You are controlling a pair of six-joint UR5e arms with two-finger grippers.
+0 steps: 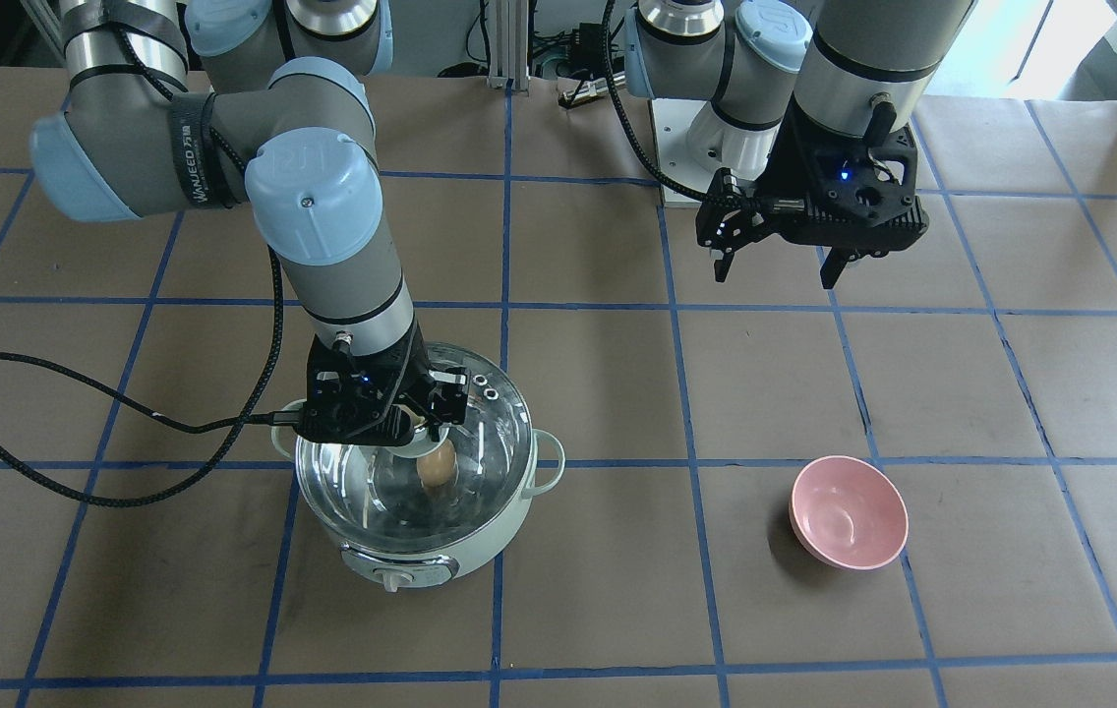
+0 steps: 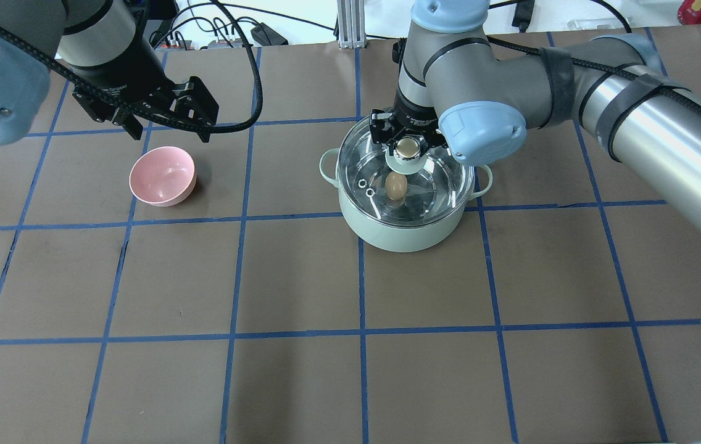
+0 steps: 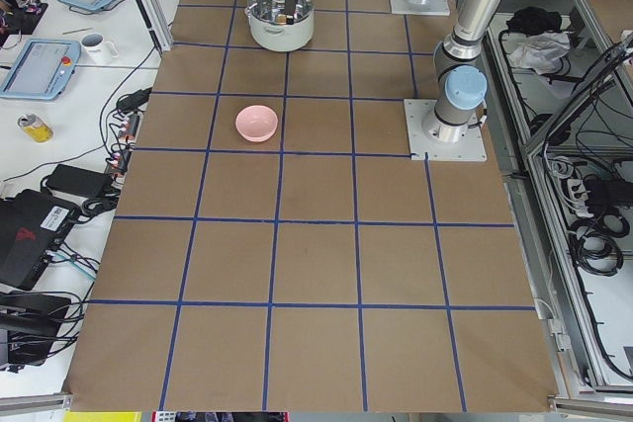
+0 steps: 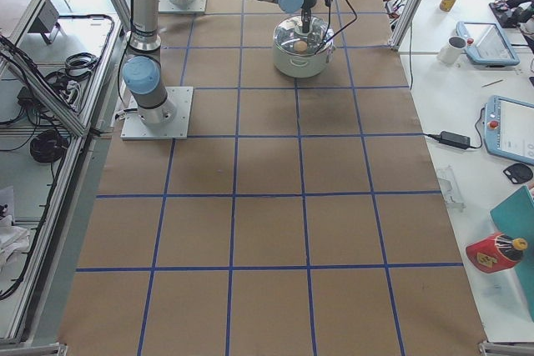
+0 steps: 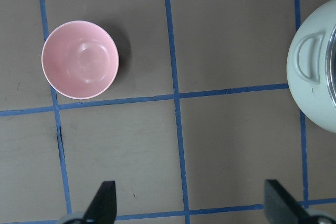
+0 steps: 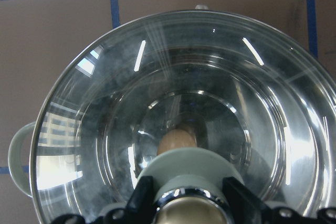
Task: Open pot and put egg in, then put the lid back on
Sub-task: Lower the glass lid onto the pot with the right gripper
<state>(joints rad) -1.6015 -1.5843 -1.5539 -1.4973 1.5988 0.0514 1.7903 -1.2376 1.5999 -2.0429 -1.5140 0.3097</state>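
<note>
The pale mint-green pot (image 2: 406,233) stands on the table right of centre, and it also shows in the front view (image 1: 421,553). The tan egg (image 2: 395,185) lies inside on the steel bottom, seen through the glass. The clear glass lid (image 2: 443,179) covers the pot's opening; I cannot tell whether it rests on the rim or hangs just above it. My right gripper (image 1: 413,425) is shut on the lid's gold knob (image 2: 408,147), with one finger (image 6: 142,198) on each side. My left gripper (image 2: 171,131) is open and empty, high over the table.
A small pink bowl (image 2: 162,176) stands empty left of the pot, just below my left gripper. A black cable (image 1: 77,472) from the right arm loops over the table beside the pot. Blue tape lines grid the brown table.
</note>
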